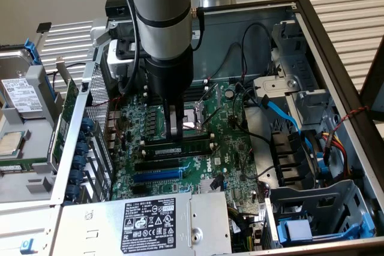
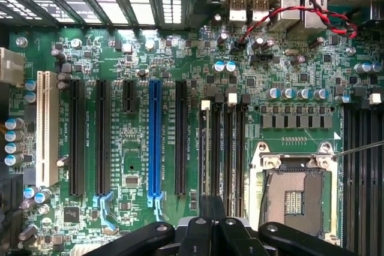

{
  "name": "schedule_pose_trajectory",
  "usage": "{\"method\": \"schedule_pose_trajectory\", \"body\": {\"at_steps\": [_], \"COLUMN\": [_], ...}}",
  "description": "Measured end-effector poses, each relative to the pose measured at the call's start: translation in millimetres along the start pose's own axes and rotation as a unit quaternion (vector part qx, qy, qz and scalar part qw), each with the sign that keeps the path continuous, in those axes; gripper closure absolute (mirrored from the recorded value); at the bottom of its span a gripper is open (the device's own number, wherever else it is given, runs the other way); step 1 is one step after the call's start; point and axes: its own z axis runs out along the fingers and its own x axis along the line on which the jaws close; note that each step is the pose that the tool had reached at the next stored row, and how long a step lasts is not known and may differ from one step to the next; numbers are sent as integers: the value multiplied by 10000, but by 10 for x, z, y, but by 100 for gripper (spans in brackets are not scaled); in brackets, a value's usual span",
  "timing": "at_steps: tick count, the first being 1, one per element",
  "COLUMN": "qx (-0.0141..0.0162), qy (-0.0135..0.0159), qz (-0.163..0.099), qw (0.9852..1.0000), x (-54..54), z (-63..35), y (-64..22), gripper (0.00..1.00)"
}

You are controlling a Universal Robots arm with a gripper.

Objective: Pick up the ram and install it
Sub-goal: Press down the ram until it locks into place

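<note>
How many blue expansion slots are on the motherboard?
1. The long blue plastic expansion slot sits among the long black slots on the green motherboard; in the exterior view it is near the power-supply edge. The arm may hide others.

**A:** what's everything made of here? The motherboard [image 2: 138,166] looks like typical matt green circuit board, with glossy black plastic slots [image 2: 77,139] and one shiny blue plastic slot [image 2: 155,139].

**B:** yep. The CPU socket [image 2: 294,193] frame is bare polished metal. The case [image 1: 336,76] is dull grey sheet metal, and the power supply [image 1: 150,223] has a brushed-looking steel skin with a paper sticker. The arm [image 1: 159,10] is smooth satin silver metal and its gripper [image 1: 177,130] is matt black. The ram [image 1: 180,147] is green board.
</note>
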Motion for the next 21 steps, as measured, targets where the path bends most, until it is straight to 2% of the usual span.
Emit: {"method": "schedule_pose_trajectory", "body": {"at_steps": [5,15,18,21], "qx": [-6,-12,4,21], "qy": [2,4,2,1], "qz": [0,-1,230,491], "qw": [10000,10000,9997,9988], "x": [-5,-7,-8,-7], "z": [-87,-93,-88,-82], "y": [0,0,0,0], "gripper": [89,89,89,89]}}
